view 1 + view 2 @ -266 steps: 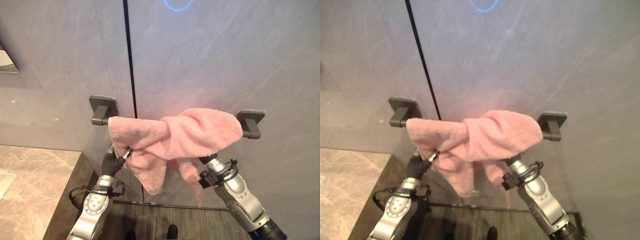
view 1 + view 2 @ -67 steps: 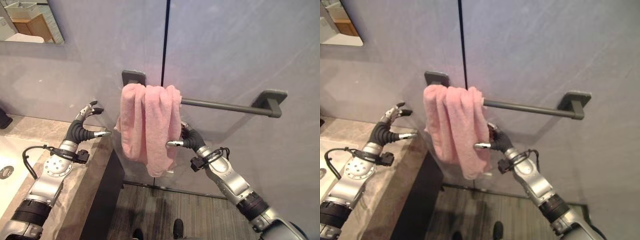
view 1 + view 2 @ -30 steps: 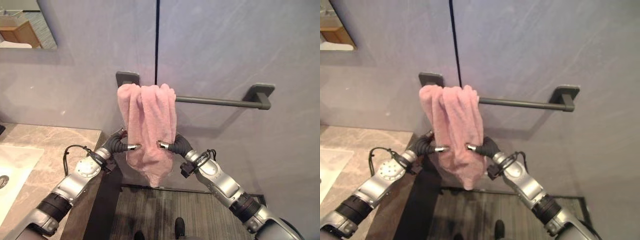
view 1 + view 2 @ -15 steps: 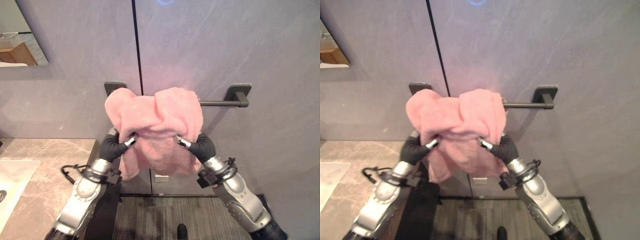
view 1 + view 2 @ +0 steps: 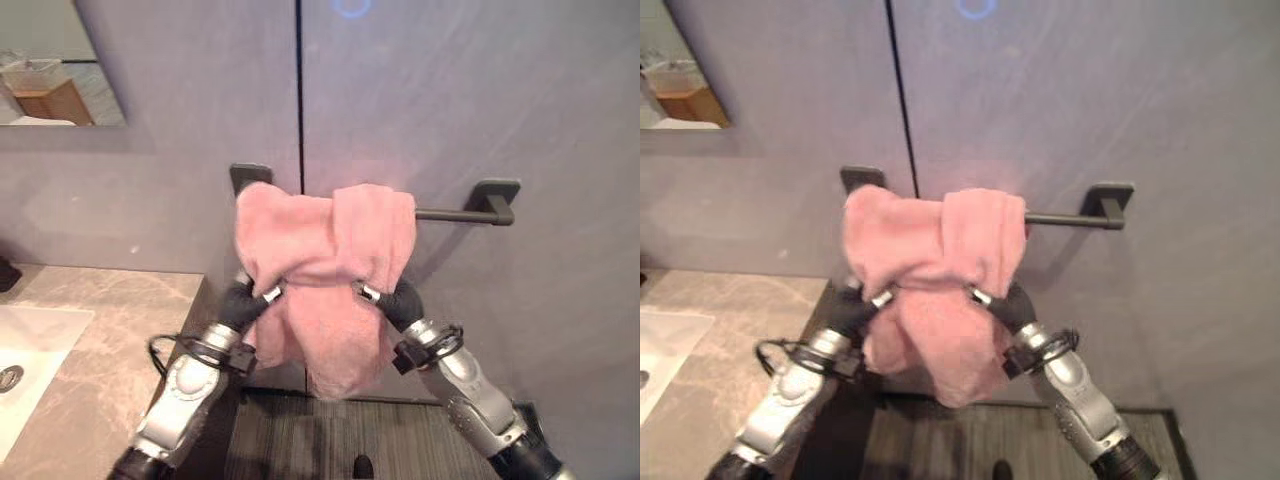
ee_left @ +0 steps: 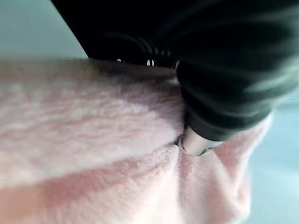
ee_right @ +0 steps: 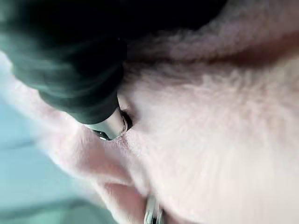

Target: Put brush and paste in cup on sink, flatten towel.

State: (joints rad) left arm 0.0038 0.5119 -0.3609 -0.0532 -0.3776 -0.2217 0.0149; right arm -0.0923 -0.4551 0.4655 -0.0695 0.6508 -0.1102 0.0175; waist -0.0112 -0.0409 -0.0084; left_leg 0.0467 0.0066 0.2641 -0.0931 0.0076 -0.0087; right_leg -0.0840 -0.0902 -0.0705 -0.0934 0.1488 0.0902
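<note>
Pink towel (image 5: 325, 255) hanging bunched over wall rail (image 5: 455, 213); left hand (image 5: 243, 301) and right hand (image 5: 392, 300) both pinching its folds.

Grey wall (image 5: 520, 90) with dark vertical seam (image 5: 299, 90). Blue ring light (image 5: 351, 8) high on wall, right of seam. Dark towel bar (image 5: 450, 213) mounted on wall, right bracket (image 5: 499, 199) free, left bracket (image 5: 249, 176) partly covered. Mirror (image 5: 50, 62) at upper left. Marble desk (image 5: 110, 330) at lower left, white basin (image 5: 30, 345) sunk in it, drain (image 5: 9, 378) visible. Dark striped floor (image 5: 390, 440) below.
</note>
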